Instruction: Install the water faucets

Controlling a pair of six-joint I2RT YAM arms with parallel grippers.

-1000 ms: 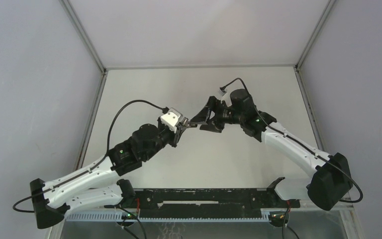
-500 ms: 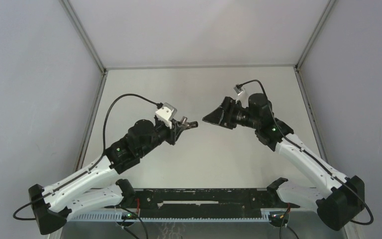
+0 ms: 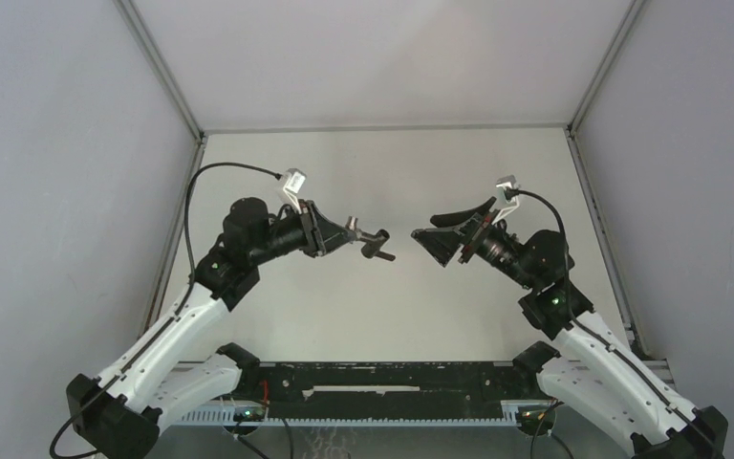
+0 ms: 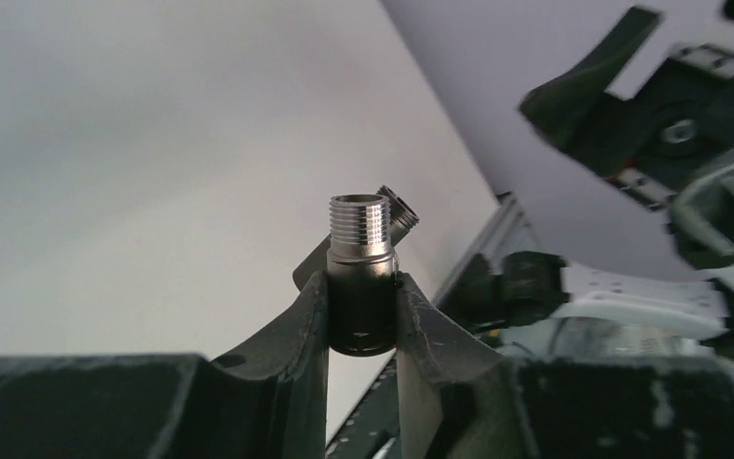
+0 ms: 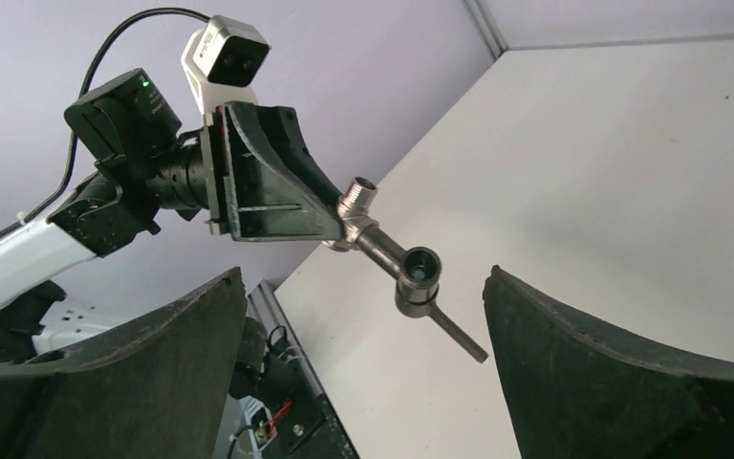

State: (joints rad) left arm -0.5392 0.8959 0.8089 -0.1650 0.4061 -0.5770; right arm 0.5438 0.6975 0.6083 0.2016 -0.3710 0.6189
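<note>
Now the right gripper (image 3: 427, 229) has backed off from the faucet (image 3: 371, 244), jaws wide apart; the left gripper (image 3: 342, 236) alone clamps it.

Between the matt black plastic fingers (image 4: 306, 335) sits a tap (image 4: 361, 287): its threaded end bright, ribbed metal, its body darker and duller. Beyond the fingers the table (image 5: 631, 143) looks smooth, matt white.

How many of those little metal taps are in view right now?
1. The tap is clamped in the left fingers, held in mid-air. The right fingers are open and empty. More could be hidden out of view.
</note>
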